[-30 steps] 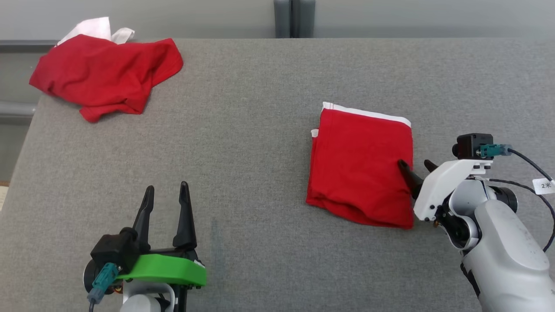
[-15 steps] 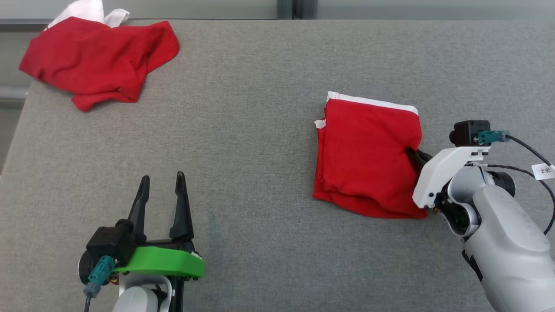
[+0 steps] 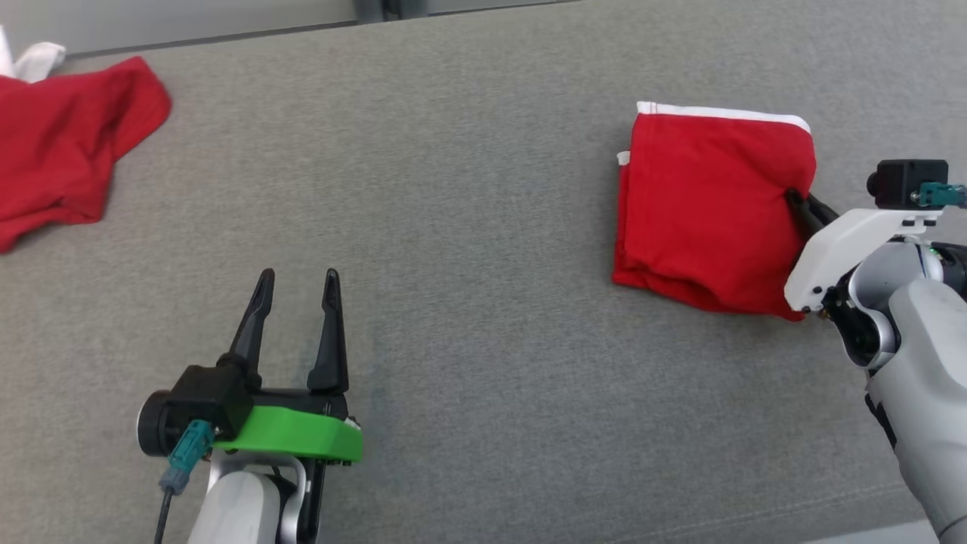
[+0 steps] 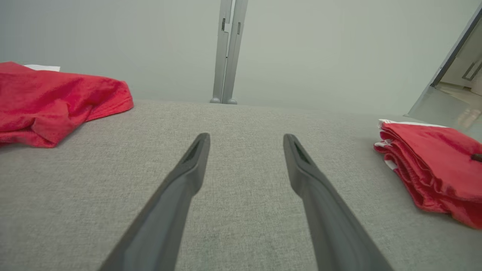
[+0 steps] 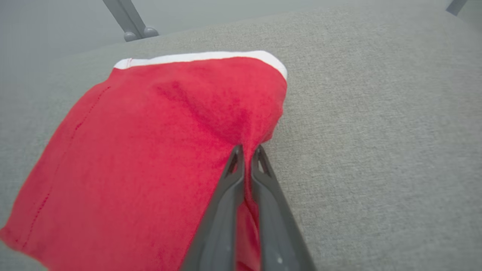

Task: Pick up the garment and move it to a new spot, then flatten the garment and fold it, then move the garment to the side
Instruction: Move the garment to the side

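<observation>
You have nothing to read here — no text, label, brand, number or sign is legible in any of the views.

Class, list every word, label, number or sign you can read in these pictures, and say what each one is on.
No text can be read. The folded red garment, the crumpled red garment, the grey table, the left gripper and the right gripper all show plain surfaces: no word, label, number or sign.
</observation>
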You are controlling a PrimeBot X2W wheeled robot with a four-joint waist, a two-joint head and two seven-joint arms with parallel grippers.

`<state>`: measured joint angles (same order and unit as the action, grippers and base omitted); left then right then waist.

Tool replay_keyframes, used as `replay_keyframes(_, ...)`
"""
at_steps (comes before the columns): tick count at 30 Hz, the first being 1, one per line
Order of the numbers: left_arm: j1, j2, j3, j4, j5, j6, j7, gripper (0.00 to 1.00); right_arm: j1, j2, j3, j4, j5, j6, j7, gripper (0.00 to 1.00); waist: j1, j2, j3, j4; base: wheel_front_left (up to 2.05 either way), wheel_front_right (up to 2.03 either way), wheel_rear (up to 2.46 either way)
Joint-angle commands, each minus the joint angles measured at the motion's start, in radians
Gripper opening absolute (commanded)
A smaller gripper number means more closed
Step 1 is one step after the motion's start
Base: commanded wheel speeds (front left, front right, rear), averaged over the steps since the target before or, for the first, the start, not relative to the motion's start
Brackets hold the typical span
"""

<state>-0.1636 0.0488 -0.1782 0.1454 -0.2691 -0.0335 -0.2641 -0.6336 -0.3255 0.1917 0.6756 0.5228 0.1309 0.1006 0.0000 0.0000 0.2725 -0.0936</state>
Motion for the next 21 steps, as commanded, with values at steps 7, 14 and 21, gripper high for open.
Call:
replay_keyframes(7,-0.055,0.016,0.004,0.016,0.042,-0.026,0.000,1.00,-0.063,0.019,-0.015,0.033,-0.013,0.000,-0.055,0.00,0.0000,0.0000,0.090,-0.194,0.00,0.00,0.00)
replay_keyframes(14,-0.083,0.028,0.005,0.013,0.060,-0.033,0.000,1.00,-0.133,0.046,-0.004,0.094,-0.046,0.000,-0.107,0.00,0.0000,0.0000,0.135,-0.216,0.00,0.00,0.00)
replay_keyframes(21,-0.097,0.030,0.000,-0.004,0.067,-0.033,0.000,1.00,-0.214,0.012,-0.028,0.190,-0.102,0.000,-0.158,0.00,0.0000,0.0000,0.166,-0.177,0.00,0.00,0.00)
